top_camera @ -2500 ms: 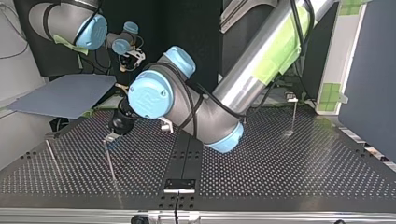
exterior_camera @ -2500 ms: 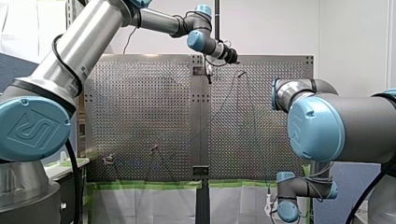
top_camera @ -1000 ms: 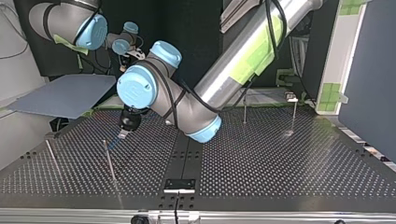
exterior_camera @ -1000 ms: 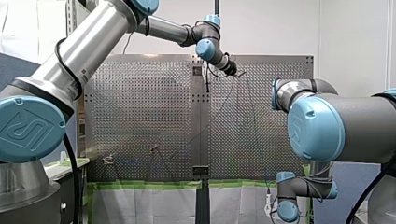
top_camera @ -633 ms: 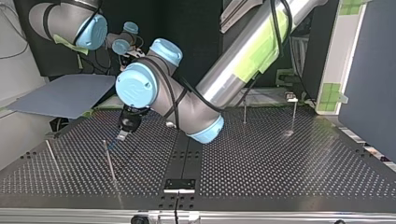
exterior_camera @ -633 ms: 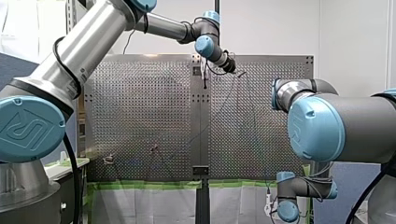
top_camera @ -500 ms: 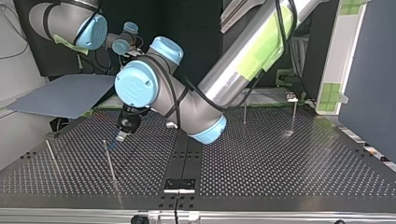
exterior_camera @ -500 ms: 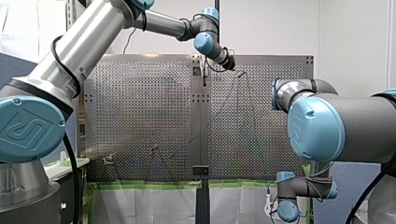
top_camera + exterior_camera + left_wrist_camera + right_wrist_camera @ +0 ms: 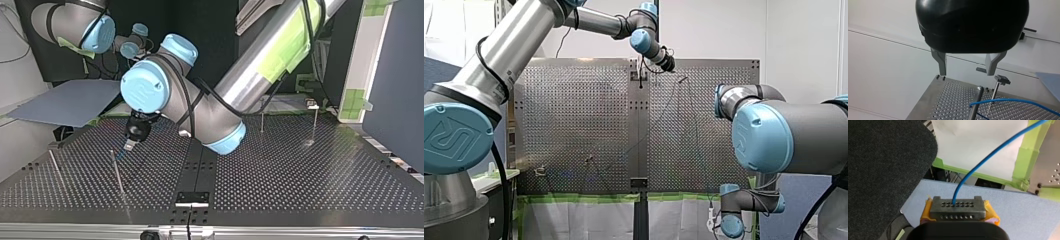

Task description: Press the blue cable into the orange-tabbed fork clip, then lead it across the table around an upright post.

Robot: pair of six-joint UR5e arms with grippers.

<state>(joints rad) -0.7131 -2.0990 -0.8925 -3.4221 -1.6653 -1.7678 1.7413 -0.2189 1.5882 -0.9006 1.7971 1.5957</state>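
left fingers [image 9: 942, 65] pulled back off post [image 9: 975, 103], wide, empty | cable [image 9: 1010, 100] against post, wrap looks laid | right fingers [image 9: 958, 208] clamp cable, far from post

— What has my right gripper [image 9: 958, 207] got?
— The blue cable [image 9: 957, 190], pinched between its yellow pads [image 9: 926, 213]. It arcs away ahead toward green tape [image 9: 1028, 157], over a blue-grey sheet [image 9: 1018, 205].

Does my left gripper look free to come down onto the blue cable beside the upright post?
Probably yes: my left gripper is open and empty, and the blue cable lies ahead of it with nothing between; the upright post stands close by.
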